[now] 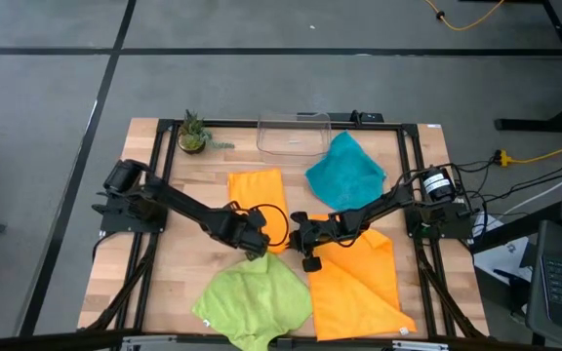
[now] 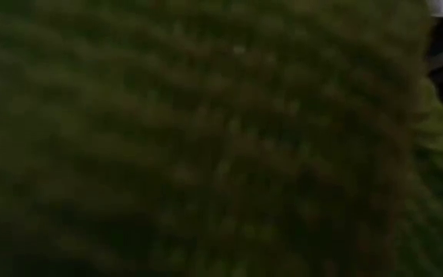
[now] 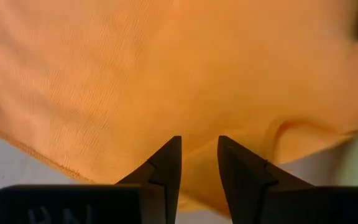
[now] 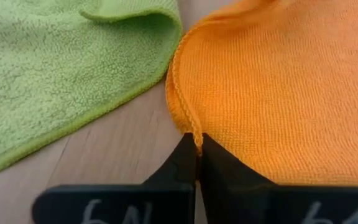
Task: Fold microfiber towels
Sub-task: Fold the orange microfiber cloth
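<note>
From above, my left gripper [image 1: 255,244] sits at the table's [image 1: 164,263] centre, over the near end of the folded orange towel [image 1: 258,190] at 12 o'clock. My right gripper [image 1: 301,237] is just beside it, on the near-right corner of the same orange towel. The lime green towel [image 1: 252,297] lies at 7 o'clock, the teal towel [image 1: 344,171] at 1 o'clock beside the clear bin [image 1: 293,135].

The low view is filled by green cloth.

My left wrist shows fingers [image 3: 166,165] partly open with orange cloth between them.

My right wrist shows the fingers [image 4: 219,168] pinched tight on the orange hem.
</note>
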Controlling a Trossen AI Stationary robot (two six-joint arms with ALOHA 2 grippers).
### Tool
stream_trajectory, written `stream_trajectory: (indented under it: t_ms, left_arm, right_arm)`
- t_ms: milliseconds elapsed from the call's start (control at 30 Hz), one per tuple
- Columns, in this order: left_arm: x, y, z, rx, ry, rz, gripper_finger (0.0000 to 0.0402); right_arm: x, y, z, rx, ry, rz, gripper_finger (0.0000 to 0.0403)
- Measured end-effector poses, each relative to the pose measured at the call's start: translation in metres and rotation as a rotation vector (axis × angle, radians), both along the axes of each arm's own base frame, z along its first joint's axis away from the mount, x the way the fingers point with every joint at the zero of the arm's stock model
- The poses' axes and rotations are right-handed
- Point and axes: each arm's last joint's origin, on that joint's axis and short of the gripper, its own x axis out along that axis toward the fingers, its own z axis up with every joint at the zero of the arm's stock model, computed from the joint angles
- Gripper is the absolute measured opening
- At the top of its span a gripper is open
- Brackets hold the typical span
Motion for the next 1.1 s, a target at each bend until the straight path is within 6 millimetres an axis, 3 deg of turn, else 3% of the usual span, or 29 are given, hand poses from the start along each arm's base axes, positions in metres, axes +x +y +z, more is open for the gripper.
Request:
stream_trajectory:
  t_ms: [133, 333, 833, 1100]
  left_arm:
    - [0.004, -0.011, 0.016, -0.009, -0.069, -0.024, 0.0096]
    - [0.003, -0.025, 0.002, -0.046, -0.023, -0.067, 0.0096]
    - [-0.019, -0.078, 0.002, -0.095, -0.036, -0.209, 0.0097]
    - [-0.025, -0.079, 0.001, -0.062, -0.015, -0.173, 0.0151]
  right_arm:
    - [0.0, 0.0, 0.0, -0.001, 0.002, 0.0, 0.0006]
    - [0.0, 0.0, -0.001, 0.0, 0.005, 0.0, 0.0006]
    - [0.0, 0.0, -0.001, 0.008, 0.002, 0.002, 0.0008]
    - [0.0, 0.0, -0.001, 0.008, 0.002, 0.002, 0.0008]
